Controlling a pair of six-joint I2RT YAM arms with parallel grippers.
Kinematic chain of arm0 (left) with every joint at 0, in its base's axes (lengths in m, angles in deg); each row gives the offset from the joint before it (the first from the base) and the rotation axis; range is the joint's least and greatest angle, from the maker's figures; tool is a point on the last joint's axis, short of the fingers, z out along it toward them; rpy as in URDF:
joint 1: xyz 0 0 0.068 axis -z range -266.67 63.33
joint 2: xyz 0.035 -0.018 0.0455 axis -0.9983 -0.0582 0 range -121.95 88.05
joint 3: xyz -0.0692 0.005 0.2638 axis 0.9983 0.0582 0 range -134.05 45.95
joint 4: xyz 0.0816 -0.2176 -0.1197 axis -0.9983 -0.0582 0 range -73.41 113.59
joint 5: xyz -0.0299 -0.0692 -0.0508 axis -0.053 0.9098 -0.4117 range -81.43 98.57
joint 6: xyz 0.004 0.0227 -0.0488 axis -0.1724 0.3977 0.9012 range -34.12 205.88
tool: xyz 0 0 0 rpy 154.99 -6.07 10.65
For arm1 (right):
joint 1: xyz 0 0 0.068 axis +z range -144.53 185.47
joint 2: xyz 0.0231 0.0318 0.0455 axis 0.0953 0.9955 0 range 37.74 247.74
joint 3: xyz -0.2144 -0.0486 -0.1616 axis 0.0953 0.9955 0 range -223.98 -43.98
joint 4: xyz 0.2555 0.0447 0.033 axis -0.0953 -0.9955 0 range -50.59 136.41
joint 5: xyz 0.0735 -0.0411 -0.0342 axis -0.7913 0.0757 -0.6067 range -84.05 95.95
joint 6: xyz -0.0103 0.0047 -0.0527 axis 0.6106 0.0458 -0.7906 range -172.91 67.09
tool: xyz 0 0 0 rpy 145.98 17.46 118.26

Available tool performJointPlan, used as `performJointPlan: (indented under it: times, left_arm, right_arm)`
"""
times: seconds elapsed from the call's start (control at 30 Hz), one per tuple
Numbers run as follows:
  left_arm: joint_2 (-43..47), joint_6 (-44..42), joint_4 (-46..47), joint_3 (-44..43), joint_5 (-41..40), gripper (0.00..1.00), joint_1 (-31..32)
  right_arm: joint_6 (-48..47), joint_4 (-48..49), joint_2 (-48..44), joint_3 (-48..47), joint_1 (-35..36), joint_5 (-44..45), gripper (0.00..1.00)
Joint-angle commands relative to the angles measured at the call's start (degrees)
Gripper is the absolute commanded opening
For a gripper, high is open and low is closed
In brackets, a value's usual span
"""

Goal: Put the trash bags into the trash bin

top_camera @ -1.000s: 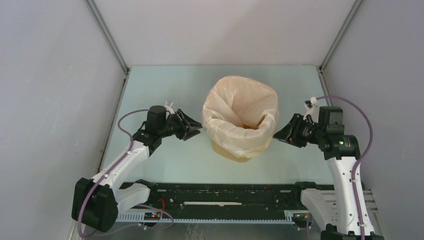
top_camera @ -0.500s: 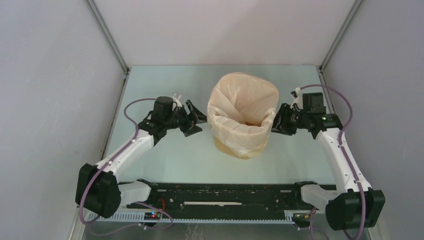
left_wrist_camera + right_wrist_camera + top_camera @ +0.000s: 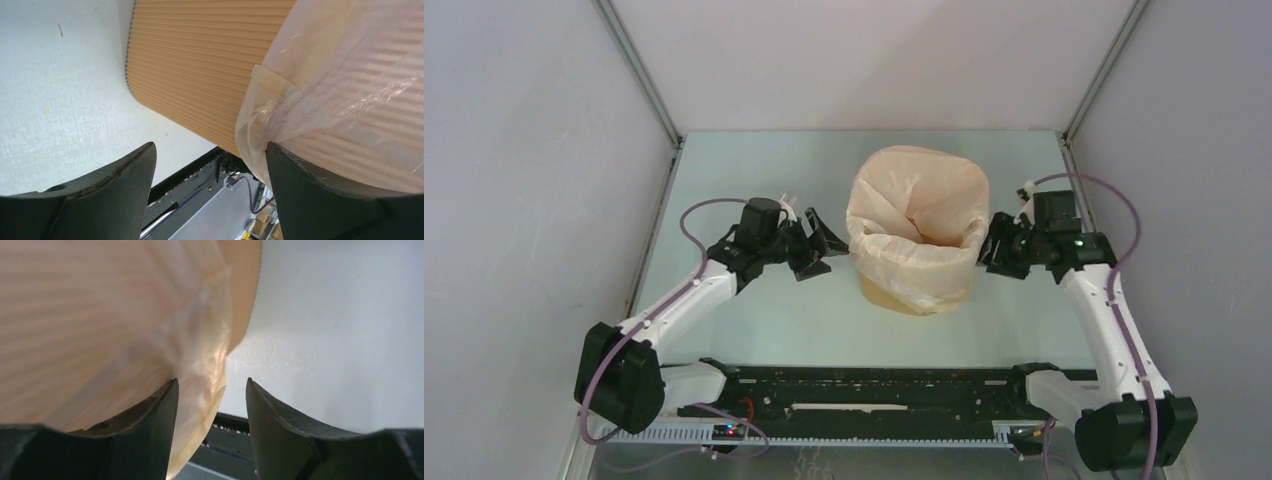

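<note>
Left pincer: the left gripper [image 3: 823,240] is open, its jaws spread wide just beside the left wall of the trash bin [image 3: 892,296]. In the left wrist view [image 3: 210,150] the gap between the fingers holds nothing, and the bag's hanging hem lies right at the inner edge of one finger [image 3: 300,185].
Right pincer: the right gripper [image 3: 994,246] is also parted, close against the bin's right side. In the right wrist view [image 3: 212,386] the bag's lower edge hangs into the gap, against one finger [image 3: 150,415], unclamped.
Left arm: reaches from its near-left base in towards mid-table, with the wrist level and pointing right at the bin.
Right arm: rises from its near-right base towards the far side, with the wrist bent to point left.
Trash bags: one cream bag [image 3: 916,205] lines the bin, folded over the rim and draped down its outside.
Bin: upright at mid-table [image 3: 754,170], between the two pincers.
Change over the last second: the left pincer has moved right, closer to the bin. The right arm has stretched out and its pincer has gone farther from the near edge. The bin sits slightly more to the right.
</note>
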Motion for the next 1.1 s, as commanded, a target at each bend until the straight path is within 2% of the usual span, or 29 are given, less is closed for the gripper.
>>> performJointPlan:
  times: [0.0,0.07,0.2,0.3,0.47,0.6,0.73,0.83,0.97,1.07]
  left_arm:
    - [3.8,-6.0,-5.9,-4.7,-1.0,0.87,0.8]
    - [5.3,-7.7,-8.4,-5.9,-2.8,0.91,0.7]
    - [7.9,-8.5,-10.9,-6.3,-4.0,0.93,0.6]
    - [10.6,-8.2,-11.6,-5.6,-5.0,0.96,0.6]
    - [13.4,-7.6,-11.7,-4.6,-5.6,0.99,0.6]
    - [14.6,-7.4,-12.0,-4.7,-5.8,1.00,0.6]
    - [15.6,-6.6,-12.0,-4.8,-5.2,1.00,0.6]
    - [17.4,-6.9,-12.1,-4.6,-5.3,0.99,0.6]
    - [20.4,-8.5,-15.3,-5.1,-7.0,1.00,0.6]
    - [22.9,-9.4,-17.7,-5.2,-8.4,1.00,0.6]
  right_arm:
    - [-2.6,-6.6,-5.0,-12.5,-3.2,3.8,0.65]
    - [-2.8,-8.5,-5.1,-18.3,-3.3,4.6,0.69]
    - [-2.9,-12.0,-1.6,-31.9,-1.1,6.7,0.71]
    - [-3.7,-13.0,2.7,-42.4,5.9,12.7,0.74]
    - [-4.5,-12.0,11.1,-49.3,18.2,19.1,0.75]
    - [-5.2,-8.6,17.5,-49.6,25.8,23.1,0.75]
    - [-2.6,-5.7,25.3,-47.9,31.1,37.7,0.70]
    - [-1.7,-0.9,29.7,-46.4,33.5,43.0,0.68]
    - [-1.6,12.8,32.3,-41.3,34.5,42.2,0.69]
    - [-2.0,22.8,33.0,-39.2,34.2,34.3,0.70]
